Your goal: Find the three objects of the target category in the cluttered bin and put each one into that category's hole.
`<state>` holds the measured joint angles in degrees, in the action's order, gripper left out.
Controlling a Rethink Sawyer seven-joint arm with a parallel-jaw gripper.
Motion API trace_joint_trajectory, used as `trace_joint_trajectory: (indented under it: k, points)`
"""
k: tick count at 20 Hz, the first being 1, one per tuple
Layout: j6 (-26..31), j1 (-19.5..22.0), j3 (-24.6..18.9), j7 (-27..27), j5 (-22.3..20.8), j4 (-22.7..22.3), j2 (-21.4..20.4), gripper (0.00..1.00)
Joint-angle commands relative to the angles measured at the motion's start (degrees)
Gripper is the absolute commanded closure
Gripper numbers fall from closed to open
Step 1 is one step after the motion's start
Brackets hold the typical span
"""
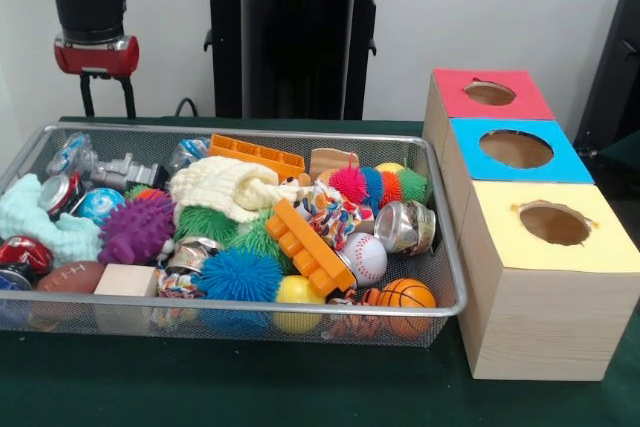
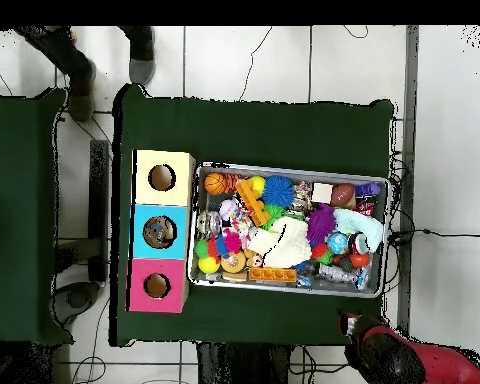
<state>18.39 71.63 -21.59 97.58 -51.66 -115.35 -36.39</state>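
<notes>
The wire-mesh bin [image 1: 240, 130] sits on the green table, full of toys. A wrinkly see-through bottle with a blue label [image 1: 72, 154] lies in its far left corner. A second bottle [image 1: 188, 152] lies by the far rim, next to an orange brick plate. I cannot pick out a third. My gripper [image 1: 107, 107] hangs open and empty above and behind that far left corner, touching nothing. In the overhead view the bin [image 2: 289, 168] is at centre and my gripper [image 2: 349, 323] is just outside its lower right corner.
Three wooden boxes with holed tops stand to the right of the bin: red [image 1: 455, 82], blue [image 1: 470, 142], yellow [image 1: 500, 242]. Dented cans [image 1: 405, 227] [image 1: 60, 192], spiky balls, a cream cloth [image 1: 225, 187] and orange bricks [image 1: 305, 247] fill the bin.
</notes>
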Motion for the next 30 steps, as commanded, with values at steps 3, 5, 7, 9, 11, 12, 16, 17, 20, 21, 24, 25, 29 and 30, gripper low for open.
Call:
trace_joint_trajectory:
  k: [3,5,7,9,11,12,16,17,20,21,24,25,29,30]
  points:
    - [9.53,0.6,-8.14,-8.98,5.18,4.25,-1.7,0.0]
    - [10.33,0.8,-8.63,-9.25,5.73,4.34,-2.02,0.0]
    - [10.84,1.11,-8.98,-9.46,5.92,4.46,-2.07,0.0]
    - [10.87,1.26,-9.19,-9.58,5.68,5.11,-1.61,0.0]
    - [11.15,1.53,-9.6,-10.13,5.48,6.03,-0.72,0.0]
    - [11.34,1.69,-9.82,-10.4,5.49,6.39,-0.41,0.0]
    - [12.56,2.41,-10.74,-11.41,6.12,7.11,-0.18,0.0]
    - [12.95,2.54,-10.95,-11.62,6.24,7.23,-0.23,0.0]
    - [13.65,2.88,-11.31,-12.2,6.03,8.33,0.57,0.0]
    - [13.76,2.94,-11.38,-12.26,5.83,8.64,0.88,0.0]
    - [14.44,3.17,-11.91,-12.57,5.7,10.11,2.2,0.0]
    - [14.71,3.32,-12.23,-12.75,5.82,10.51,2.61,0.0]
    - [15.87,4.33,-13.31,-14.04,5.93,11.26,3.42,0.0]
    - [16.1,4.59,-13.53,-14.4,5.88,11.42,3.54,0.0]
